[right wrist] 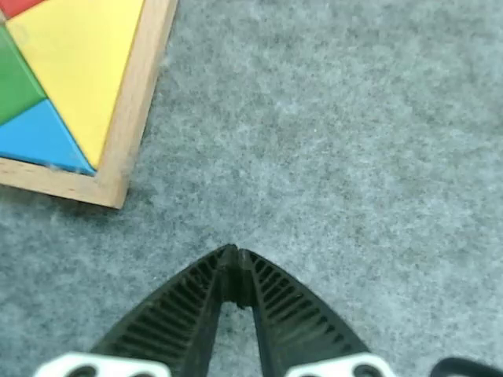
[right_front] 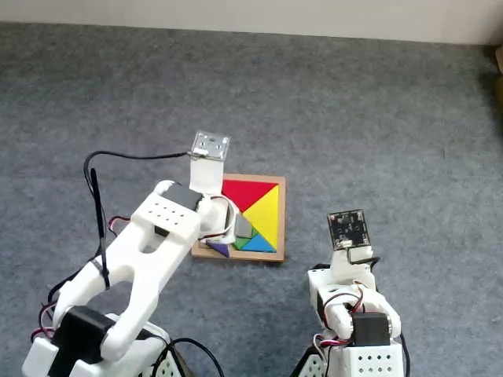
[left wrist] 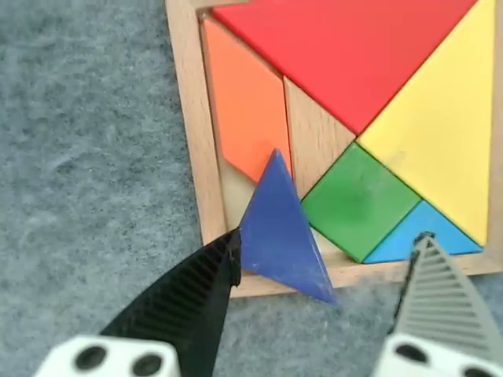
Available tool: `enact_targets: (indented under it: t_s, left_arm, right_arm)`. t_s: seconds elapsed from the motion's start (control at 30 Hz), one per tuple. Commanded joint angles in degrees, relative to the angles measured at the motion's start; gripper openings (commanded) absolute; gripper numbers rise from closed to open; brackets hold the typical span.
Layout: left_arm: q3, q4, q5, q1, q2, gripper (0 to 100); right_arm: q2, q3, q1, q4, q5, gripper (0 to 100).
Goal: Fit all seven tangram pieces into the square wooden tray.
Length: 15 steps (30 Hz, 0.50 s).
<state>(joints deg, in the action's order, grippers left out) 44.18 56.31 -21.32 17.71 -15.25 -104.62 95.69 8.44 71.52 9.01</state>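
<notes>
1. The square wooden tray [right_front: 280, 221] lies on the grey felt table cover [right_front: 377, 118], in front of and between the two arms.
2. Seated in the tray: large red triangle [left wrist: 346, 55], large yellow triangle [left wrist: 440, 133], orange parallelogram [left wrist: 245, 102], green square [left wrist: 357, 200] and small light blue triangle [left wrist: 393, 242].
3. A small plain wooden triangle is also seated between the orange parallelogram and the green square.
4. The dark blue triangle [left wrist: 277, 228] is not seated. It lies across the tray's corner, one tip over the end of the orange parallelogram and its opposite edge over the rim and just past it.
5. The left gripper [left wrist: 328, 239] hangs over that corner with its jaws spread wide. The black finger [left wrist: 189, 298] touches one corner of the dark blue triangle; the grey finger [left wrist: 436, 290] stands apart from it, over the light blue triangle's edge.
6. The right gripper [right wrist: 236, 258] is over bare felt near another tray corner, with its jaws closed together and nothing between them.
</notes>
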Motion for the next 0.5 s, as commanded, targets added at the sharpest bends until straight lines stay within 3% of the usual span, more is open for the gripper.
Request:
enact_targets:
  t_s: [0.0,0.47]
  left_arm:
    - [-0.7,-0.8,-0.5,1.0,-2.1,31]
    - [1.0,-3.6,-0.4,-4.9,-2.0,24]
  right_arm:
    - [-1.1,8.6,-0.5,0.5,-0.2,0.5]
    - [-1.1,8.6,-0.5,0.5,-0.2,0.5]
